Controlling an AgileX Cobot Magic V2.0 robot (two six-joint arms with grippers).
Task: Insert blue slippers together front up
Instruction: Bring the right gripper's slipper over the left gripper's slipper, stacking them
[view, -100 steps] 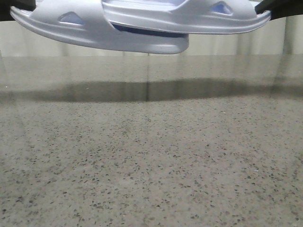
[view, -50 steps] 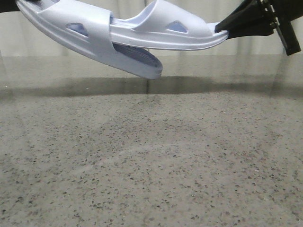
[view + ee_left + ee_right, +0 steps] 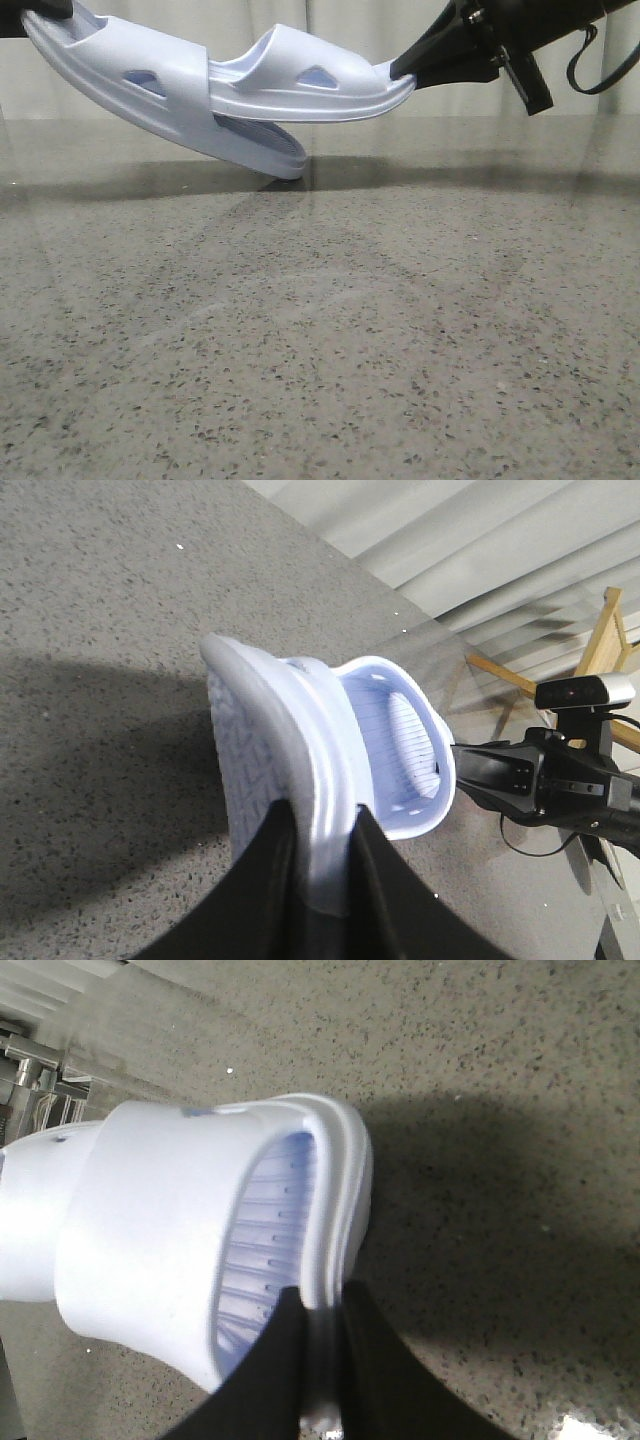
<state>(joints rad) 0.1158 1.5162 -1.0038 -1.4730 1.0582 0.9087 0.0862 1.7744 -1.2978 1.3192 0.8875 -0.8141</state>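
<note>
Two pale blue slippers are held in the air over the table, joined. The left slipper slopes down to the right, its heel low near the table top. The right slipper lies nearly level, its heel pushed under the left slipper's strap. My left gripper is shut on the left slipper's toe rim; only its tip shows in the front view. My right gripper is shut on the right slipper's toe rim; it enters the front view from the upper right.
The speckled grey table fills the front view, with pale curtains behind it. In the left wrist view a camera on a wooden stand is beyond the table, next to my right arm.
Both slippers have come down and shifted left. The left slipper has tilted heel-down towards the table. The right arm has come further into view.
</note>
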